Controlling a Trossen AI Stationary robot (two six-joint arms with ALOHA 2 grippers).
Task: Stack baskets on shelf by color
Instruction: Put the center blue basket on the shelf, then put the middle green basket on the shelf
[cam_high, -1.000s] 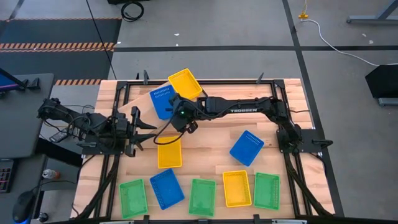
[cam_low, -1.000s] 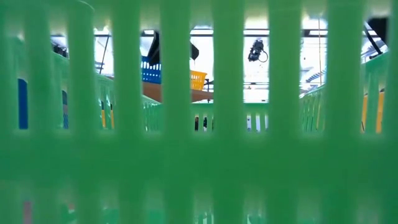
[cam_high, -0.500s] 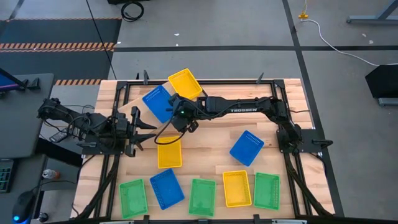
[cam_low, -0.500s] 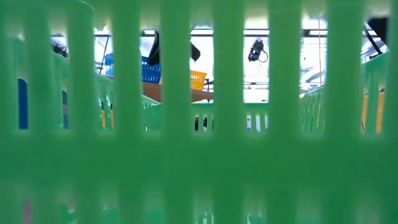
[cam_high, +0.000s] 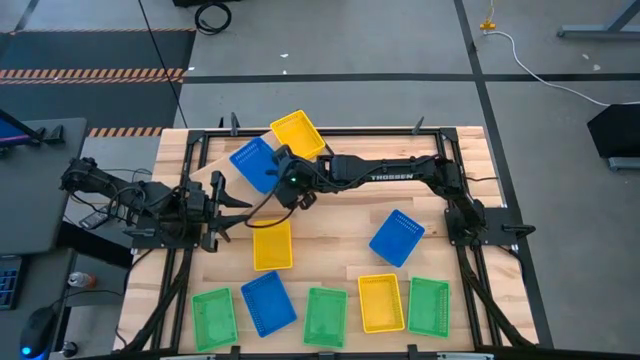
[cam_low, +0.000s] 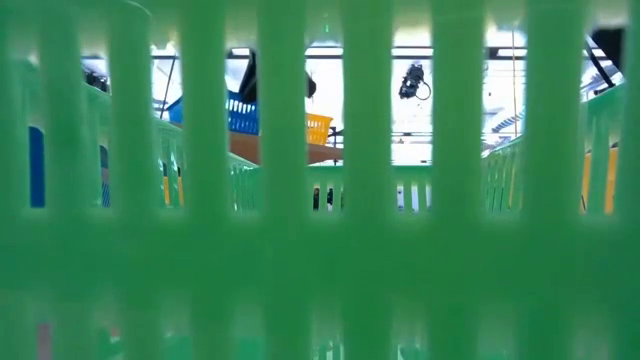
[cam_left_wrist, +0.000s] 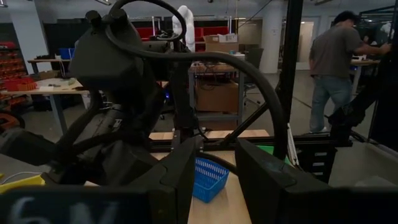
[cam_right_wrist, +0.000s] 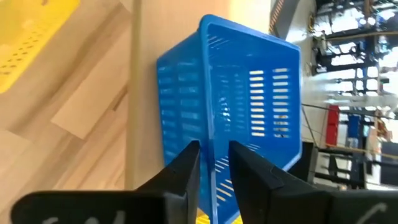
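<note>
A blue basket lies level on the pale shelf beside a yellow basket; through the slots of the low view they show as the blue basket and the yellow basket. My right gripper reaches in from the right and is part open around the blue basket's wall. My left gripper waits part open near the table's left side. Seven more baskets lie on the slatted table. My right gripper loosely straddles the blue basket's side wall at its rim. One finger is outside the wall and the other finger is inside the basket. The fingers come slanting down from the table's right. The basket sits level on the shelf.
On the table lie a yellow basket and a blue basket. Along the near edge are a green basket, blue, green, yellow and green. A green basket wall fills the low view. A person stands in the room beyond.
The blue basket, tilted up on edge a second ago, has been tipped down level onto the shelf's left part, its free end swinging toward the table's left. My right gripper has stayed part open around the basket's wall and shifted slightly toward the far-left.
</note>
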